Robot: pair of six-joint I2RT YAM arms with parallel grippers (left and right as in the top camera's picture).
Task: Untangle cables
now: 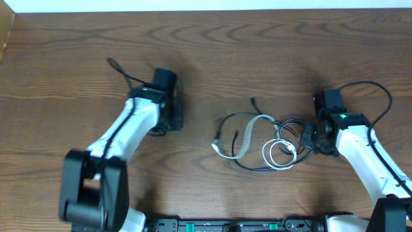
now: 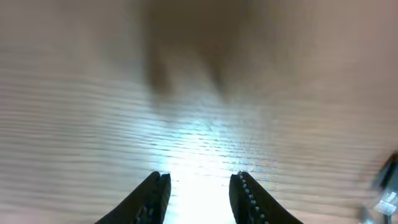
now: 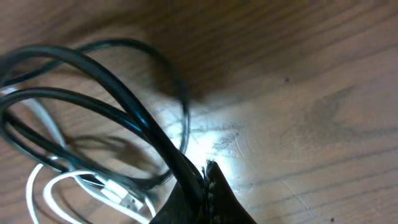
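Patience is what this step wants, I reckon. My right pincer (image 3: pixel 202 180) is pressed together on a strand of the black cable (image 3: pixel 112 81), pinching it out at the fingertips on the right edge of the knot. The sensible move looks like a slow, low pull outward to the right, watching whether the loops slide free or cinch tight. The white cable (image 1: pixel 241 138) lies threaded through the black loops in the middle of the table (image 1: pixel 212 51), its small coil just beside my right pincer. A hard yank would likely drag the whole bundle along instead of parting it. My left pincer (image 2: pixel 199 193) is partly open, holding nothing, close over bare wood well to the left of the tangle. I judge it ought to come across and pinch or pin the white cable near its left bend, so there's something to pull against. The bite on the black strand looks thin, so it could slip under load.
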